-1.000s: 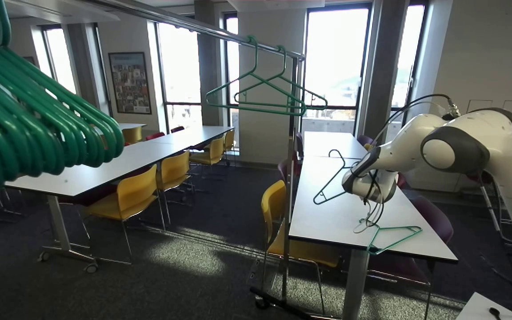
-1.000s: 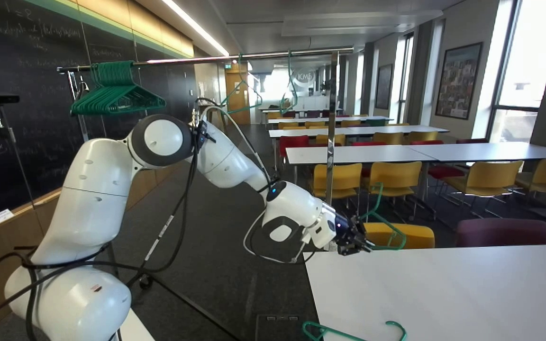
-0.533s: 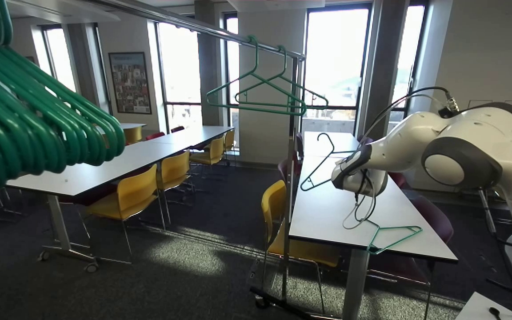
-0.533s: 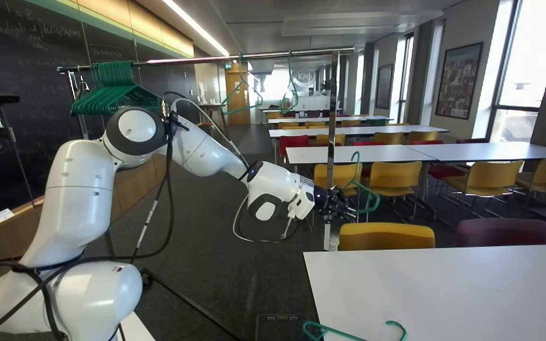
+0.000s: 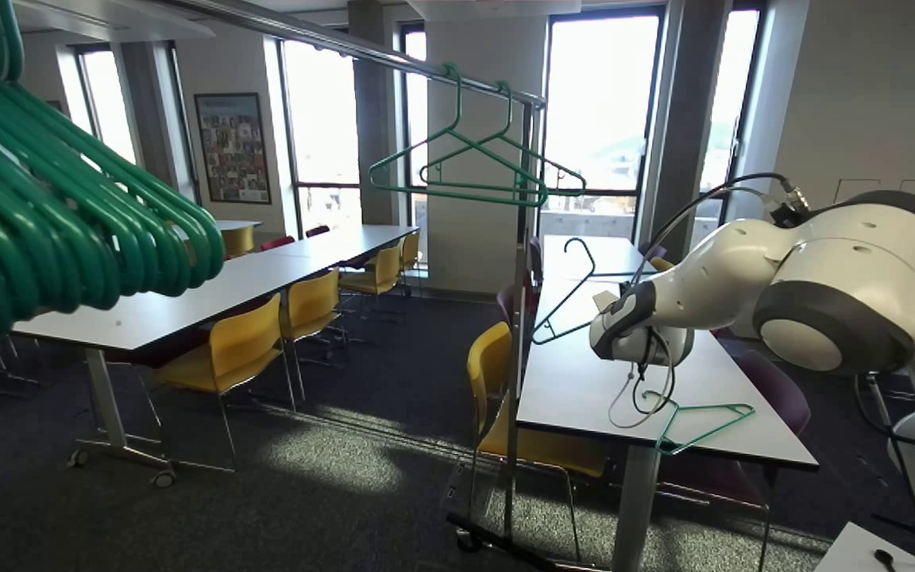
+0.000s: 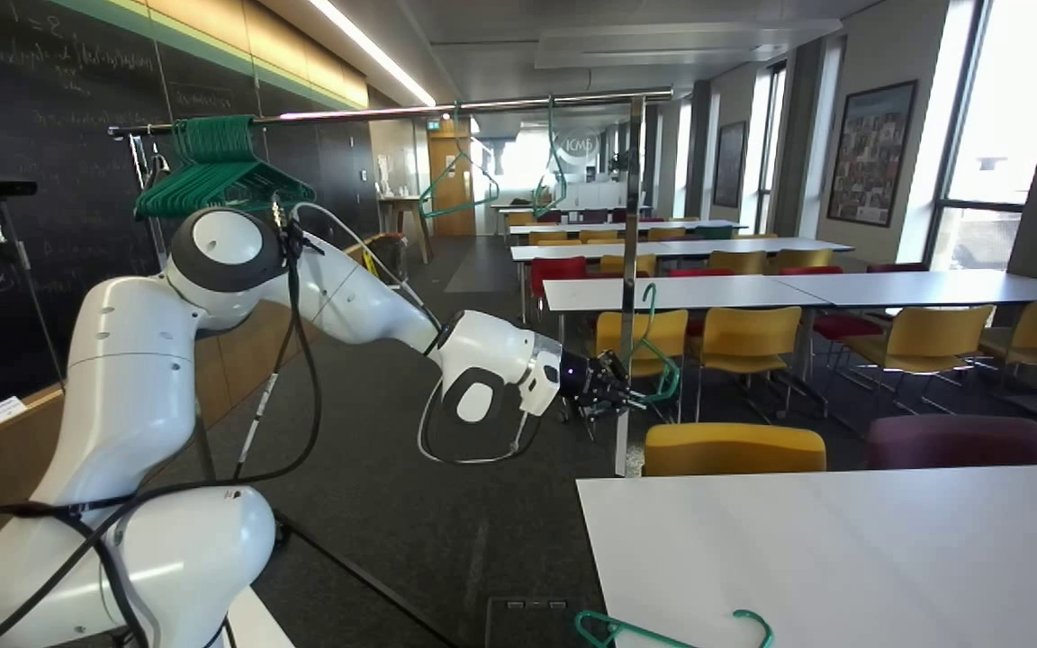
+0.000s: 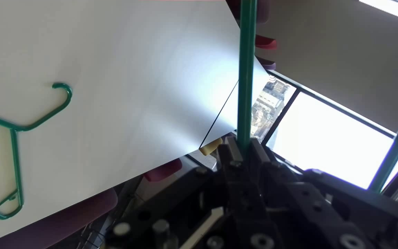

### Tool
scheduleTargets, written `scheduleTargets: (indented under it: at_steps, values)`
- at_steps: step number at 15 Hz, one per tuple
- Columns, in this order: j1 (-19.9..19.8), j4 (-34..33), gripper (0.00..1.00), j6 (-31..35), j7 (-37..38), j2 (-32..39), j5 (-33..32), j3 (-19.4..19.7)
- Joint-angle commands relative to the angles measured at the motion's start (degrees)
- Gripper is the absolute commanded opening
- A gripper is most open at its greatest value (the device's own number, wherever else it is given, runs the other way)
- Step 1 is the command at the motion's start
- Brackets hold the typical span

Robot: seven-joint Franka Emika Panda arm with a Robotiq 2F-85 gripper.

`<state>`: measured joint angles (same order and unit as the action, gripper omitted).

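In an exterior view, the claw (image 6: 635,396) is gripping a green hanger (image 6: 671,378) in the air, higher than the white table (image 6: 807,540); whether it is directly above the table, I cannot tell. The grasp therefore seems done. At the table's far edge stand a yellow chair (image 6: 734,448) and a purple chair (image 6: 957,441); beyond the table are rows of desks (image 6: 689,290). A blackboard (image 6: 59,180) covers the wall well apart from the table.

In an exterior view, a metal rail (image 5: 362,49) passes higher than the table, and two hangers (image 5: 457,195) hang from it; a thick bunch of hangers (image 5: 68,206) is well apart from the table. The held hanger is not on the rail, and one loose hanger (image 5: 712,407) lies on the table near its edge. Tall windows (image 5: 604,95) are beyond the table, dark carpet (image 5: 306,516) below it.

In the wrist view, the fingers (image 7: 234,150) close narrowly around one straight bar of the held hanger. The loose hanger is untouched on the table, whose smooth top shines under the daylight.
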<state>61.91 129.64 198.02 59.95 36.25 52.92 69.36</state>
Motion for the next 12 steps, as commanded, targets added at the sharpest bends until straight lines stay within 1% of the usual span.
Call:
scheduleTargets:
  at_steps: [1, 4, 6, 10, 11, 12]
  values:
    - [5.25, 2.99, 0.03, 0.0, 4.29, 0.86, 0.85, 5.48]
    - [7.09, 3.76, 0.03, 0.0, 6.26, 0.88, 0.96, 8.5]
    - [7.56, 3.15, 0.03, 0.0, 6.32, 2.59, 1.08, 10.21]
    - [6.74, 1.54, 0.03, 0.0, 5.99, 6.12, 2.01, 11.53]
    - [6.32, 0.46, 0.03, 0.0, 3.01, 6.21, 4.91, 11.0]
    - [7.03, 0.82, 0.03, -0.77, 5.37, 7.1, 3.12, 12.13]
